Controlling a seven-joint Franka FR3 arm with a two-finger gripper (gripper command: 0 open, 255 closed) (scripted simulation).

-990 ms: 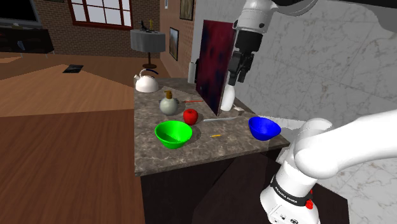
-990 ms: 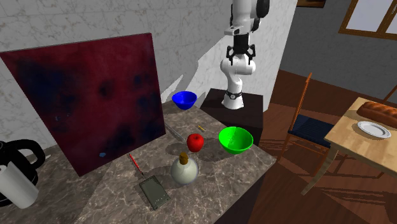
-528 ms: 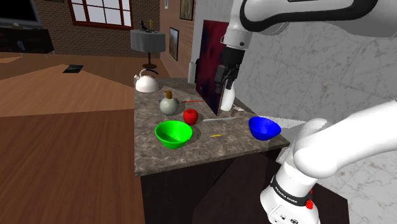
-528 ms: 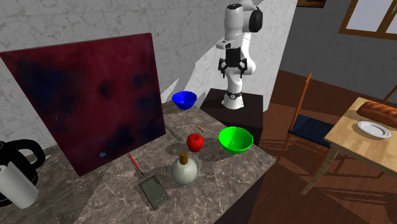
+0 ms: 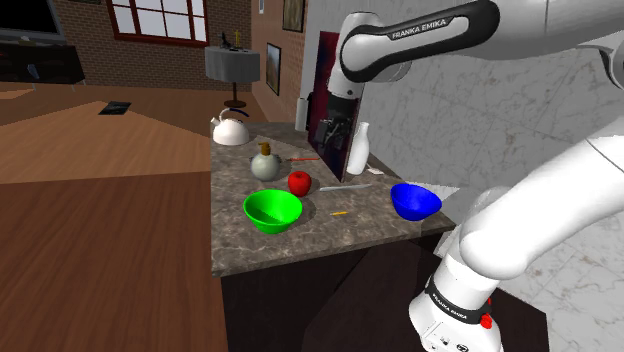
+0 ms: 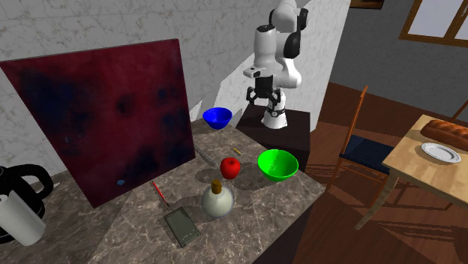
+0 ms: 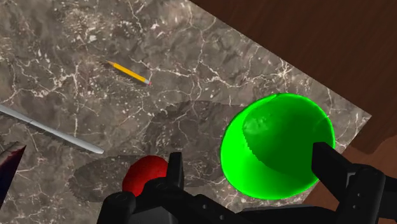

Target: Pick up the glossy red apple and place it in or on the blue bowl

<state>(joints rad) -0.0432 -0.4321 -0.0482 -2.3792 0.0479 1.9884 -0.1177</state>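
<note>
This is a home, with a kitchen open to a living room. A marble worktop (image 5: 300, 245) carries a kettle (image 5: 231, 130), and beyond it are a wood floor (image 5: 100, 260), a brick wall (image 5: 85, 60) and a window (image 5: 157, 18). A chair (image 6: 365, 148) stands at a table (image 6: 418, 175) bearing a plate (image 6: 440, 152) and bread (image 6: 446, 133).

The shoulder view sits beside and a little behind the stand (image 5: 455, 310), which shows at its lower right, and looks down across the marble counter (image 5: 330, 238) from a moderate distance. The second exterior view stands close over the counter's opposite end and faces back toward the arm (image 6: 270, 52). The wrist view looks along the fingers (image 7: 173, 167) onto the counter from close above. All three views share the apple (image 6: 230, 167) and the green bowl (image 7: 278, 143).
</note>
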